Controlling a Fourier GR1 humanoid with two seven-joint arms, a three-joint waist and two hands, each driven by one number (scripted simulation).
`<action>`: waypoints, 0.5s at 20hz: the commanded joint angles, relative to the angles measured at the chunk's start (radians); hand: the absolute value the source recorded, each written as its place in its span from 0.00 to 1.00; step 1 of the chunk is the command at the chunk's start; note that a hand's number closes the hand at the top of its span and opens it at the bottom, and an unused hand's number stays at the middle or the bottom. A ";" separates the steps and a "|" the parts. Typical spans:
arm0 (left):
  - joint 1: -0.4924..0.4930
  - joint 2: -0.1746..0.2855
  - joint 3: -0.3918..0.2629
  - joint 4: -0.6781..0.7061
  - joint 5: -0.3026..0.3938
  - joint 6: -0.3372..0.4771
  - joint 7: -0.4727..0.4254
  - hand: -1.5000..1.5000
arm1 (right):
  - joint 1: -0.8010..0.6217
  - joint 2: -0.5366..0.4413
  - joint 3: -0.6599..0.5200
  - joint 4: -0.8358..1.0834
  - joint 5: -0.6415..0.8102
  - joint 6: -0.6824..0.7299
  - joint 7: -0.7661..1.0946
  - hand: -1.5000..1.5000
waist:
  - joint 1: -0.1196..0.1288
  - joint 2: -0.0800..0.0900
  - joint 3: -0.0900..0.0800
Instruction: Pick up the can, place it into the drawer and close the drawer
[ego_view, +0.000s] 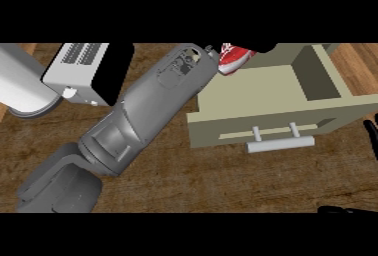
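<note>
The red and white can (235, 59) hangs at the end of my left forearm (148, 110), which crosses the view from lower left to top centre. My left hand (255, 47) is curled round the can's top and mostly cut off at the view's upper edge. The can is tilted over the back left corner of the beige drawer (251, 100). The drawer stands pulled out, its open compartment (317, 75) at the right and its pale bar handle (280, 145) on the front. Only straight fingers of my right hand (371, 134) show at the right edge.
A white slatted appliance (77, 70) and a white cylinder (26, 87) sit at the upper left on the wooden counter (221, 180). A black part of the right hand (343, 209) shows at the lower right.
</note>
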 joint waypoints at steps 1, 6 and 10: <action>0.023 0.000 -0.024 0.046 0.018 0.011 -0.052 1.00 | 0.018 -0.001 -0.011 0.029 -0.003 0.016 -0.039 0.00 | -0.007 0.004 0.000; 0.034 0.000 -0.085 0.061 0.023 0.040 -0.070 1.00 | -0.018 0.000 0.021 -0.032 0.000 0.002 0.010 0.00 | -0.029 0.007 0.000; 0.033 0.000 -0.097 0.070 0.045 0.050 -0.068 0.00 | -0.069 -0.007 0.030 -0.021 0.023 -0.025 0.055 0.00 | -0.013 0.006 -0.001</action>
